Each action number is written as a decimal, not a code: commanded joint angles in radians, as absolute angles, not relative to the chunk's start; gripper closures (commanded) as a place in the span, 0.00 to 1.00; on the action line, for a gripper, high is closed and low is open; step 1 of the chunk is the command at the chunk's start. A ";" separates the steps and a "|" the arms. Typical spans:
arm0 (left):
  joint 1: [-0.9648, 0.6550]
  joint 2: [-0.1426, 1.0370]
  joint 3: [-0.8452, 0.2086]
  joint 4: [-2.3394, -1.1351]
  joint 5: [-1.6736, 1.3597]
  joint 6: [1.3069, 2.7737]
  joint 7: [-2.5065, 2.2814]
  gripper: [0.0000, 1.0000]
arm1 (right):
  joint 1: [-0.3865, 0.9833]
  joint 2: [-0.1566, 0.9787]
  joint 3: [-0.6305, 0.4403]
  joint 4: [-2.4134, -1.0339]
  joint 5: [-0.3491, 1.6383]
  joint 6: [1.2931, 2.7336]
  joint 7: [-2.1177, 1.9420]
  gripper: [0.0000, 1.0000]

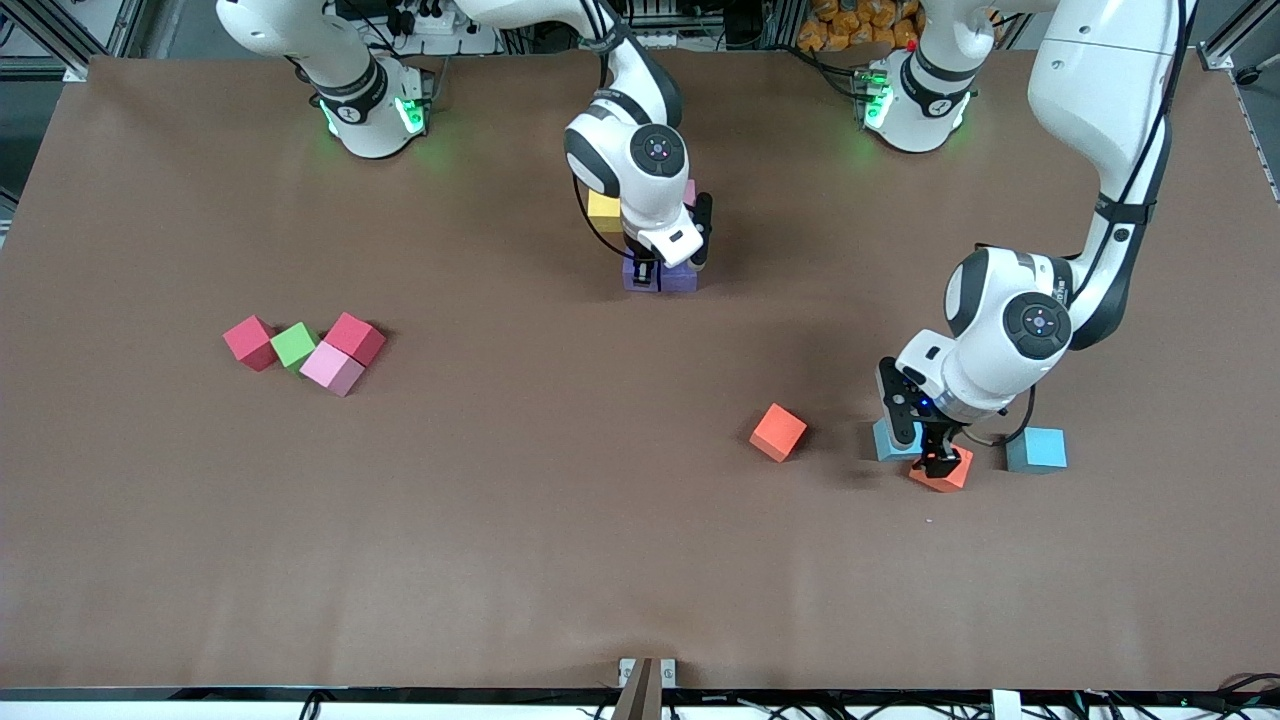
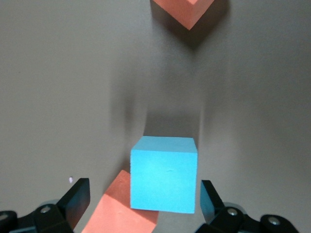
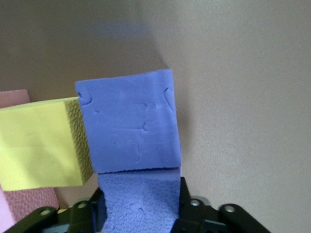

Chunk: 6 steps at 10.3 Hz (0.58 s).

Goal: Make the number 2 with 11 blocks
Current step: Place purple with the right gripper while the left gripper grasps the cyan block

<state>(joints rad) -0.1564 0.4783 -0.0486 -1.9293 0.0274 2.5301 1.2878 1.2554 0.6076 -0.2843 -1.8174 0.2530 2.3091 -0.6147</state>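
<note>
My right gripper [image 1: 650, 272] [image 3: 139, 206] is down at the table's middle, near the robots' bases, opening around a purple block [image 3: 138, 213]. This block rests flush against a second purple block [image 3: 129, 121] [image 1: 680, 278]. A yellow block [image 1: 604, 210] [image 3: 39, 145] and a pink block [image 1: 689, 190] lie just farther from the front camera, partly hidden by the arm. My left gripper [image 1: 935, 455] [image 2: 144, 204] is open, its fingers [image 2: 75, 201] on either side of a light blue block [image 2: 164, 180] [image 1: 890, 440] without touching it. An orange block [image 2: 116, 213] [image 1: 945, 472] lies at that block's corner.
A second orange block [image 1: 778, 432] [image 2: 182, 9] lies toward the table's middle and another light blue block [image 1: 1036, 450] toward the left arm's end. Toward the right arm's end, two red blocks [image 1: 250, 342], a green block [image 1: 295, 344] and a pink block [image 1: 332, 368] are clustered.
</note>
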 commanded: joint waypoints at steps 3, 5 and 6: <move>-0.153 0.471 -0.049 -1.965 -0.008 2.553 1.324 0.00 | 1.273 0.638 -0.304 -1.795 0.268 2.329 -0.601 0.00; -0.153 0.474 -0.049 -1.965 -0.008 2.554 1.324 0.00 | 1.270 0.617 -0.307 -1.796 0.267 2.309 -0.610 0.00; -0.153 0.477 -0.049 -1.965 -0.008 2.556 1.324 0.00 | 1.270 0.601 -0.308 -1.798 0.267 2.289 -0.614 0.00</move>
